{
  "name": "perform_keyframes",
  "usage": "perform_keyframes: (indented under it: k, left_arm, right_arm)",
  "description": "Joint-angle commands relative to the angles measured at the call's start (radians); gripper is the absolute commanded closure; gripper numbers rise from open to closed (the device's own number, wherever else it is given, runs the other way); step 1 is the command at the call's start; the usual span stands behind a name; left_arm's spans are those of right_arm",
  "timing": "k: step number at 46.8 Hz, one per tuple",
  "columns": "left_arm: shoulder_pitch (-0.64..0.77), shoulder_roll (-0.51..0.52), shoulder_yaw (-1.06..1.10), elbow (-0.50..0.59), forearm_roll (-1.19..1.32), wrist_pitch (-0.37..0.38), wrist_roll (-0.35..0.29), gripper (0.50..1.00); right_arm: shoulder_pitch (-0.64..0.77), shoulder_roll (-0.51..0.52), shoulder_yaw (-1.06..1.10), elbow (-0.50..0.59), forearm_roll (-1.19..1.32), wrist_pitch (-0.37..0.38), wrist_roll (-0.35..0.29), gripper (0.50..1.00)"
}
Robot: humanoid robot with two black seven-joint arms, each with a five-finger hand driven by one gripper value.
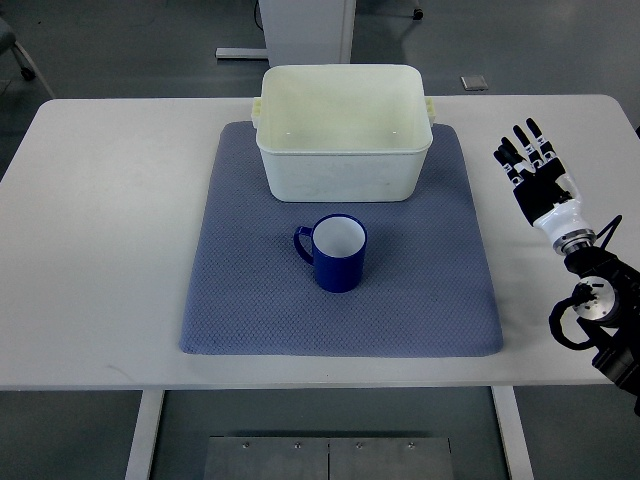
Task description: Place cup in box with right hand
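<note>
Nearest the camera runs the front edge of the white tabletop (90, 330), the largest thing in view; on it lies a blue-grey mat (240, 300), and toward the mat's far edge stands a cream box (345, 170), open-topped and seemingly empty; just in front of the box, near the mat's middle and apart from the box wall, the blue cup (339, 254) stands upright, white inside, its handle pointing to the picture's left. Larger than the cup is the right robot hand (534, 176), entering from the right edge and hovering over bare tabletop beside the mat, well apart from the cup; its fingers are stretched out wide and hold nothing; the left arm does not show. The step in hand looks to be the reach; to do it well, I judge the hand should come across from the right to the handle-free side, wrap the body low enough to keep it from tipping, then lift clear of the near box wall before lowering it inside; a grasp too near the rim could tilt it.
</note>
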Motion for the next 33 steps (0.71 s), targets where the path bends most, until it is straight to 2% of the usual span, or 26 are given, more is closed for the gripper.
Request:
perform_keyframes:
  k: [1,33]
  left_arm:
    - [0.000,0.000,0.000,0.000,0.000,0.000,0.000,0.500]
    - [0.000,0.000,0.000,0.000,0.000,0.000,0.000,0.500]
  right_arm:
    - [-0.002,-0.002,-0.002,-0.001,0.000,-0.001,0.001,0.500]
    - [0.001,-0.025,-0.002,-0.001,0.000,-0.001,0.000,0.500]
